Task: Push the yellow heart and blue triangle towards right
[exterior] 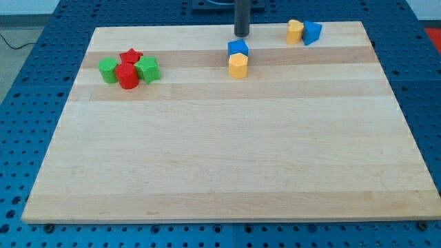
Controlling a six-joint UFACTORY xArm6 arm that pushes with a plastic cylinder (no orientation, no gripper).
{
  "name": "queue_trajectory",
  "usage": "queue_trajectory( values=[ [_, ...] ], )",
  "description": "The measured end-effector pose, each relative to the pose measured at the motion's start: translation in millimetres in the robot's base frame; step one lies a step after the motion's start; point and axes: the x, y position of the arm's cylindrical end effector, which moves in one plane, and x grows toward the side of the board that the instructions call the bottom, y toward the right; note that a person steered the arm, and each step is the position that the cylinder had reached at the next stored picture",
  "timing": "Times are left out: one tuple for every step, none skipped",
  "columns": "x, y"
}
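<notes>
Overhead, my tip (242, 34) just behind the blue block (238, 47), apart.

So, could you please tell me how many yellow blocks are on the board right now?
2. One yellow block sits near the view's top right, touching a blue block. The other yellow block lies near top centre, just below another blue block. None appears hidden.

My tip (242, 34) rests near the wooden board's (227, 158) top edge. The yellow heart (295, 31) touching the blue triangle (312, 32) sits to its right; a blue cube (238, 48) lies just below.
</notes>
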Motion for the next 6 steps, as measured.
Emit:
queue_trajectory(
  values=[
    [2,26],
    [7,50],
    [8,73],
    [9,98],
    [10,107],
    [12,67]
  ],
)
